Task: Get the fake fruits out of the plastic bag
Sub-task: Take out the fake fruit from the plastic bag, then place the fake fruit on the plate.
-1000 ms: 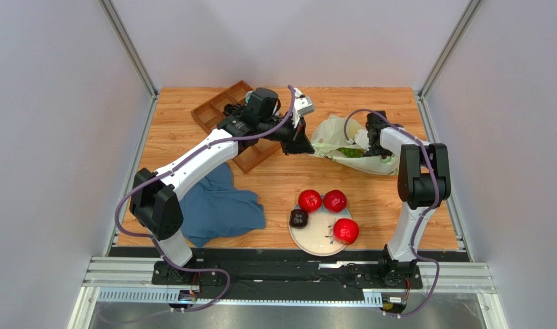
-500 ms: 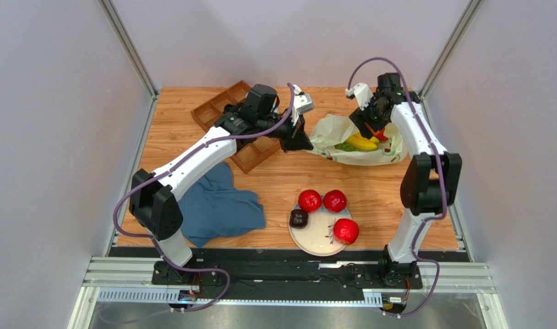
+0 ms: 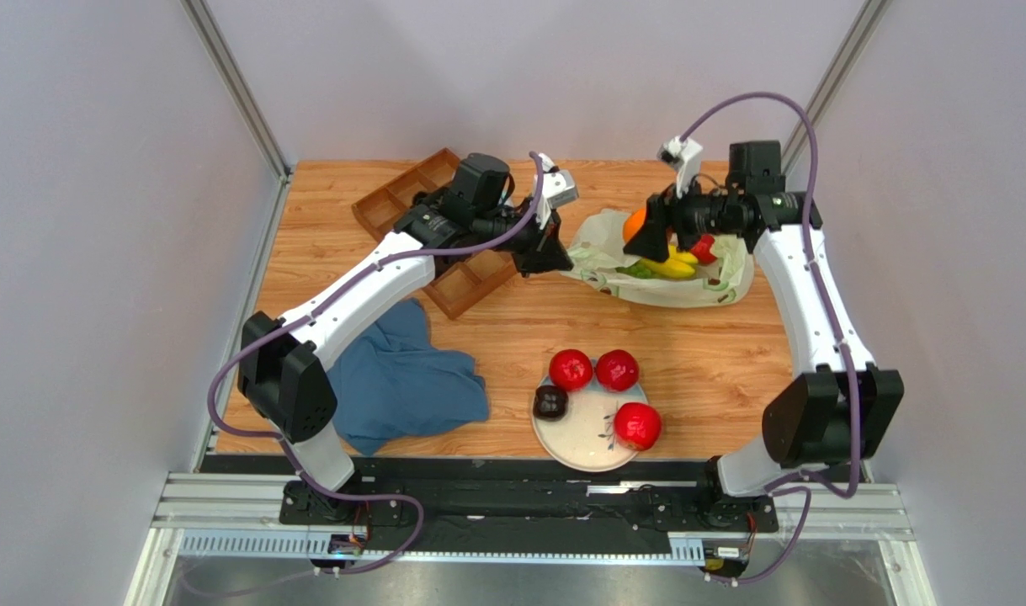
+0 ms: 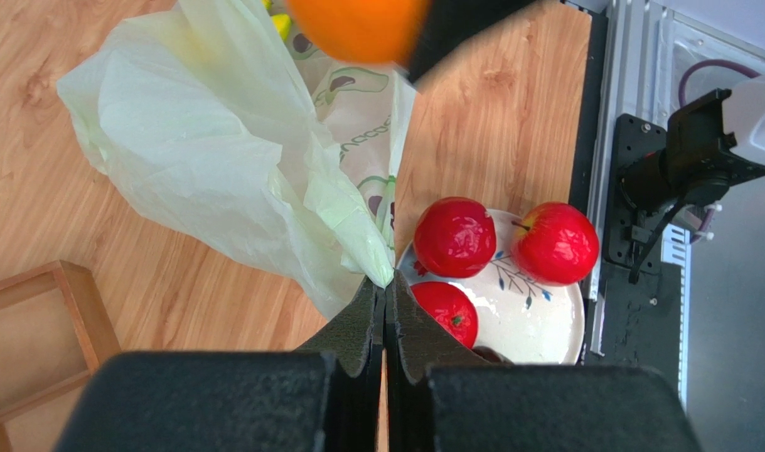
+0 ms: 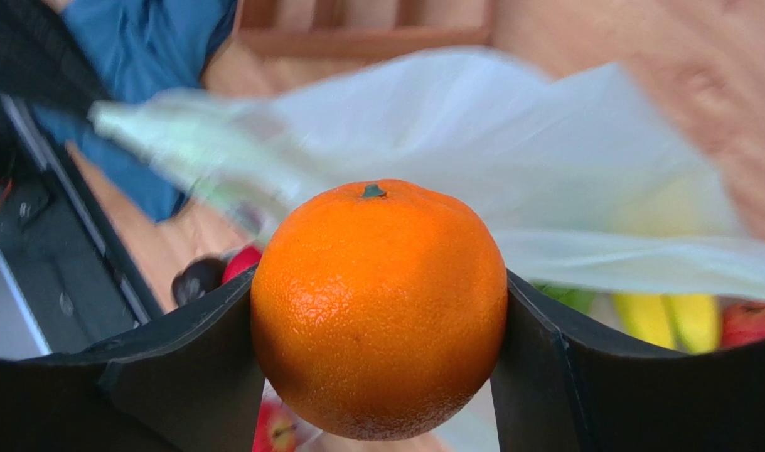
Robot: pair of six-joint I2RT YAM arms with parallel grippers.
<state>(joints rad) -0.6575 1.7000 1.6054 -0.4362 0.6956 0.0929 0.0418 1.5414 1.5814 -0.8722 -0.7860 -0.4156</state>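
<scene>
Top view: the right gripper [image 3: 639, 232], in the upper right of the frame, is clamped on an orange [image 3: 632, 224], which hangs above the left lip of the plastic bag [image 3: 682, 291]. It looks clear of the bag's mouth. The left gripper [image 3: 558, 263] meets the bag's left edge from the upper middle of the frame. Inside the open bag lie yellow bananas [image 3: 670, 265], a red fruit [image 3: 704, 249] and a green bunch [image 3: 638, 269]. In the lower middle, a plate [image 3: 581, 452] carries 3 red apples [image 3: 638, 426] and 1 dark fruit [image 3: 551, 403]; 2 of the apples sit right at its upper rim. A blue cloth [image 3: 410, 379] lies lower left and a wooden tray [image 3: 410, 202] upper left.

Left wrist view: this gripper's fingers are pressed together, pinching a fold of the bag's edge at the lower middle of the frame. The film fans out to the upper left, and the orange shows at the top edge. The plate with the apples is at lower right.

Right wrist view: the orange fills the centre, squeezed between the 2 dark jaws. The bag is a pale blur behind it, with the bananas, the red fruit and some green at lower right.

Judged so, 4 fruits are out and set down and a 5th is in the grip, not yet placed. At least 3 items are left in the bag, and any more would be hidden under the film.
</scene>
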